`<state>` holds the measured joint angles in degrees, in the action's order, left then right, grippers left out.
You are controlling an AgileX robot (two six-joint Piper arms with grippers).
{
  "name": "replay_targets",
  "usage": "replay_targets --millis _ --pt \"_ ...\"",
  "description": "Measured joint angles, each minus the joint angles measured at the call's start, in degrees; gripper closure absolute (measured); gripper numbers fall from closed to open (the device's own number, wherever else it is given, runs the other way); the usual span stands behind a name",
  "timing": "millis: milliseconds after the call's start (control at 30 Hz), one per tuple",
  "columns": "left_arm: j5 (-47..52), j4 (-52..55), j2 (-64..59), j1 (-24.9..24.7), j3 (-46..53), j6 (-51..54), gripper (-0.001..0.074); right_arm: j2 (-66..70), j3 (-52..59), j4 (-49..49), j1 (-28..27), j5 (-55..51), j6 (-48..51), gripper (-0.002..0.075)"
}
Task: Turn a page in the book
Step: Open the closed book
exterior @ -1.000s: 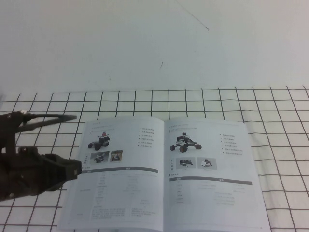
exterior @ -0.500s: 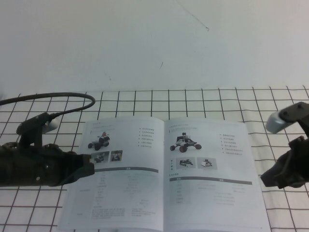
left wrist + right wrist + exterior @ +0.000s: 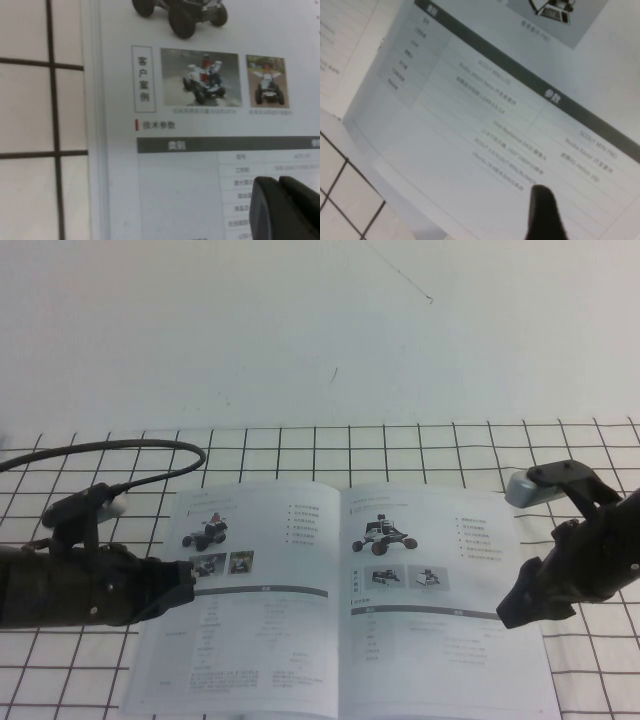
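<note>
Two arms sat at the two sides of an open book on the counter

The book (image 3: 340,595) lay flat and open on the counter (image 3: 400,445), which had a white cloth with black squares. The left gripper (image 3: 185,585) was low at the book's left edge, its tip just over the left leaf near the small robot photos. In the left wrist view its dark fingers (image 3: 287,207) looked pressed together with nothing between them, over the grey-headed table. The right gripper (image 3: 515,608) was at the right edge of the page (image 3: 435,590), just over that edge. Only one dark fingertip (image 3: 542,210) showed in the right wrist view, above the fine text, so I could not tell if those fingers were open or closed. The page lay flat
</note>
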<state>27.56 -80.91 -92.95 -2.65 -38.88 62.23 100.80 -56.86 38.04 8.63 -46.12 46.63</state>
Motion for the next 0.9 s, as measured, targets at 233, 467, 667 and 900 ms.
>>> replay_targets --millis 233,467,667,900 --pt "-9.14 6.10 -0.26 -6.42 0.00 -4.86 0.0737 0.09 -0.24 0.00 0.13 3.96 -0.66 0.0260" --pt "-11.44 6.97 -2.66 -10.63 -0.02 -5.52 0.0737 0.09 -0.24 0.08 0.13 6.31 -0.16 0.0255" --pt "-12.96 6.97 -5.83 -10.72 -0.39 -7.40 0.0737 1.26 -0.24 0.08 0.13 8.74 -2.32 0.0254" --pt "-12.51 6.77 -6.28 -10.72 -0.71 -7.51 0.0737 6.44 -0.24 0.13 0.13 9.46 -11.14 0.0254"
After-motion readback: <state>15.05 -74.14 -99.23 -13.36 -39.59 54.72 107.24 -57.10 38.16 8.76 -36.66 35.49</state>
